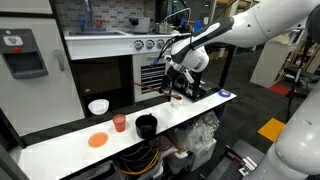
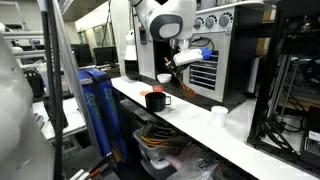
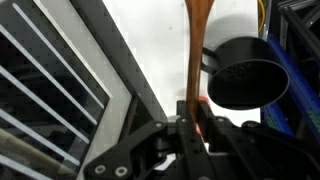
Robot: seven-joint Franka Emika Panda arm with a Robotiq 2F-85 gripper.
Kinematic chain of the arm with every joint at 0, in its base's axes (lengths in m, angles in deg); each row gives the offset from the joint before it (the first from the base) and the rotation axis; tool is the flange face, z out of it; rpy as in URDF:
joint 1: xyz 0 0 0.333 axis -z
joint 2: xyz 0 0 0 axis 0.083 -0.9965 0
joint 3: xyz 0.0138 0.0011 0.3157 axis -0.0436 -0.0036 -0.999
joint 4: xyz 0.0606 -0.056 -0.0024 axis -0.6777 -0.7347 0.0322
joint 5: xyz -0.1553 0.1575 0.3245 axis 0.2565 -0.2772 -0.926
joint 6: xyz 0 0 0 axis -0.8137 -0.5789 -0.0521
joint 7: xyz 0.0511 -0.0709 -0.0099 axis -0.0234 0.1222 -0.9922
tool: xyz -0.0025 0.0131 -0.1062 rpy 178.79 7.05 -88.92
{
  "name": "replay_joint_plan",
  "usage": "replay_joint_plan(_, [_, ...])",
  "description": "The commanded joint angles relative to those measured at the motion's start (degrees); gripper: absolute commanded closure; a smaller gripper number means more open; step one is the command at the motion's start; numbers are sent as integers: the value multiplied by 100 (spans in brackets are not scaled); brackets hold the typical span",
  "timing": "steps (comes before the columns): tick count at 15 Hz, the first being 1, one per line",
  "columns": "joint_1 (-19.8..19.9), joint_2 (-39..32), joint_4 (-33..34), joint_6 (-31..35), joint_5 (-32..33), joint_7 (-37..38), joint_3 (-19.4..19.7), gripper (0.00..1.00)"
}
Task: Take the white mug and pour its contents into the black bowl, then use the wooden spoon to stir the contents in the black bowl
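My gripper [image 3: 193, 112] is shut on the handle of the wooden spoon [image 3: 193, 50], which runs straight up the wrist view. The black bowl [image 3: 245, 75] lies just to the right of the spoon's shaft, and the spoon's head is cut off at the top edge. In both exterior views the gripper [image 1: 176, 84] [image 2: 176, 62] hangs above the white counter, off to one side of the black bowl [image 1: 146, 125] [image 2: 155, 100]. The spoon [image 2: 189, 57] sticks out sideways from the gripper. The white mug [image 2: 219, 115] stands upright on the counter, apart from the bowl.
A red cup [image 1: 119, 122] and a flat orange disc [image 1: 97, 140] sit near the black bowl, with a wide white bowl [image 1: 98, 106] behind them. An oven with wire racks [image 1: 150, 75] rises directly behind the counter. Cables and bags lie under the counter.
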Motion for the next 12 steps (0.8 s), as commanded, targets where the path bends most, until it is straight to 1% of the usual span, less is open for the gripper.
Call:
replay_joint_plan(1, [-389,516,-163,-464,-616,-577,304,97])
replay_joint_plan(4, [-622,772,-221,-728,-844,-733,472,97])
replay_joint_plan(6, [-764,914,-264,-783,-1142,-895,564,97])
replay_joint_plan(9, [-968,1066,-289,-887,-2063,-1228,678,97])
replay_joint_plan(12, [-1068,1126,-311,-998,-2896,-1556,689,97])
